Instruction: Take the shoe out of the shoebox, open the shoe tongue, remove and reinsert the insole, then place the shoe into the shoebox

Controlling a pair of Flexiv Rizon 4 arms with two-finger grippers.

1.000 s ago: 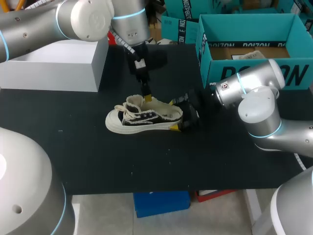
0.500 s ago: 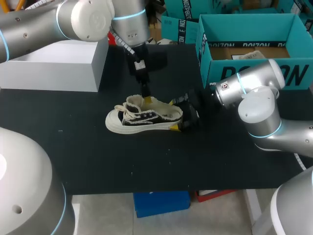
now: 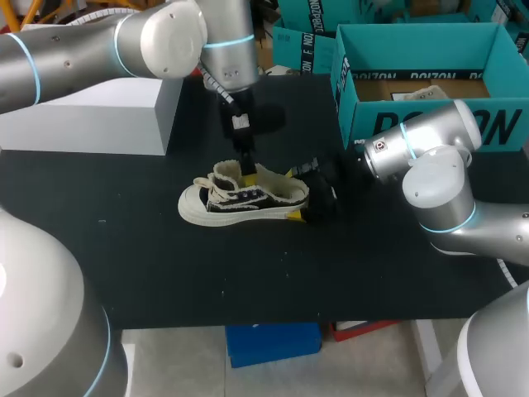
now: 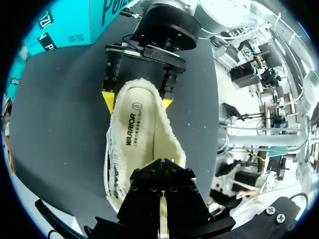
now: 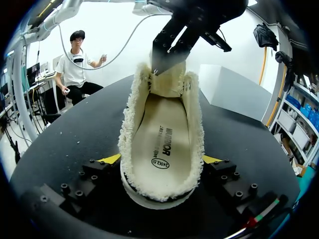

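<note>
Head view showed the shoe [image 3: 244,201] lying on its sole on the black bench [image 3: 248,273], out of the teal shoebox [image 3: 413,26], which sat open at the far right corner. The right pincer [image 3: 293,194] gripped the shoe at the heel, one yellow tip pressed to each side. The left pincer [image 3: 249,165] hung down at a slant over the lace area, its end at the raised tongue [image 5: 167,82]; whether it had hold of the tongue I could not tell. Inside the shoe the cream insole [image 5: 162,144] lay flat. A white box [image 3: 91,116] stood at the far left of the bench.
</note>
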